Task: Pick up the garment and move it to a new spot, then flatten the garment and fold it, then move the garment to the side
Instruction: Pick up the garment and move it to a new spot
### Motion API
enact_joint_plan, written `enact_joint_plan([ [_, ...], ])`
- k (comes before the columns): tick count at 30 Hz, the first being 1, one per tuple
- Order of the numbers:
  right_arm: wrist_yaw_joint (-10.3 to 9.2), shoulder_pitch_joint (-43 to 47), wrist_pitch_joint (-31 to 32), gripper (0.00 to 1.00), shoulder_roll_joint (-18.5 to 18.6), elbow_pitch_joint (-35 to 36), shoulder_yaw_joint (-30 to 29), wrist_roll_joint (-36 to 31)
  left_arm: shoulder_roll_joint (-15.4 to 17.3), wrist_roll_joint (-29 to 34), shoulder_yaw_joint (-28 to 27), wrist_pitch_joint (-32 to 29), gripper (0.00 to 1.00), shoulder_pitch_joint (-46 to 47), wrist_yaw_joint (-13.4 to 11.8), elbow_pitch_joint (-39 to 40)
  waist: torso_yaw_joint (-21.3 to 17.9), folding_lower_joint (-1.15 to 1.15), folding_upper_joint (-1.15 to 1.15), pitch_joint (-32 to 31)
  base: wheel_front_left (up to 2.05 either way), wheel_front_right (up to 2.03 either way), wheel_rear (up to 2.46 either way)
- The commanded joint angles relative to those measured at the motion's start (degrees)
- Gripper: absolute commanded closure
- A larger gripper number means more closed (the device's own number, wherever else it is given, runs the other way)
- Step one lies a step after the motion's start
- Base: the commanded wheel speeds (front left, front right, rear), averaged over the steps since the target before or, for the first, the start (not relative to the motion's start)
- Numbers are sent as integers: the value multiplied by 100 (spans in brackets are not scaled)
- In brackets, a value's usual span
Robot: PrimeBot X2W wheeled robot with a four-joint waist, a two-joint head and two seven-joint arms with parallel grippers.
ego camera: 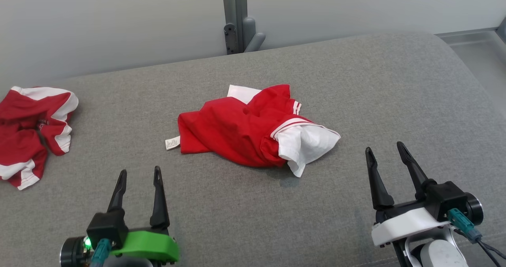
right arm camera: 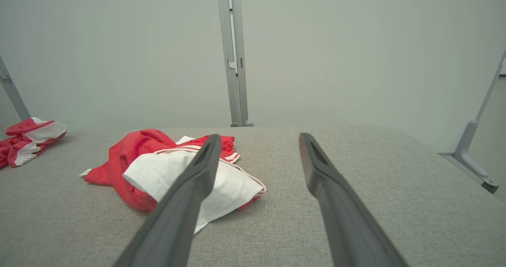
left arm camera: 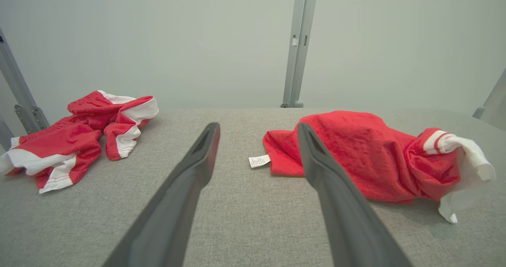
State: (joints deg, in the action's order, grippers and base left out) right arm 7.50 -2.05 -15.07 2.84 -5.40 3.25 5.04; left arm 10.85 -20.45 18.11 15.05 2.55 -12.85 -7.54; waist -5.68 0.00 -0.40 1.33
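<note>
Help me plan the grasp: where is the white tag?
Head view: the white tag lies at the left edge of the middle garment, ahead of the left gripper.

The left gripper (left arm camera: 257, 128) stands spread and empty over the pad (left arm camera: 245, 219). The garment (left arm camera: 355, 156) lies crumpled right of the gripper, its label (left arm camera: 259, 161) showing between the jaws; a shirt (left arm camera: 75, 140) lies left of it.

Big grey soft top (ego camera: 355, 81). Red & white cloth (ego camera: 33, 132) in a messy heap at 9 o'clock. Grey metal post (ego camera: 235, 14) at 12, w/ pale wall (ego camera: 99, 22) behind.
</note>
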Motion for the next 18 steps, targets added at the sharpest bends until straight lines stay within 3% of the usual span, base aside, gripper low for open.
enact_joint_plan([
  [1,-2,25,-22,0,10,22,3,-28,-53,109,-134,15,0,-202,43,44,14,0,40,-13,0,0,0],
  [8,-2,56,-22,0,10,41,33,14,-378,390,-853,15,0,-690,374,66,44,0,40,-37,0,0,0],
  [18,-2,42,-22,0,10,-53,79,75,-668,763,-1368,15,0,-700,804,-123,54,0,40,-25,0,0,0],
])
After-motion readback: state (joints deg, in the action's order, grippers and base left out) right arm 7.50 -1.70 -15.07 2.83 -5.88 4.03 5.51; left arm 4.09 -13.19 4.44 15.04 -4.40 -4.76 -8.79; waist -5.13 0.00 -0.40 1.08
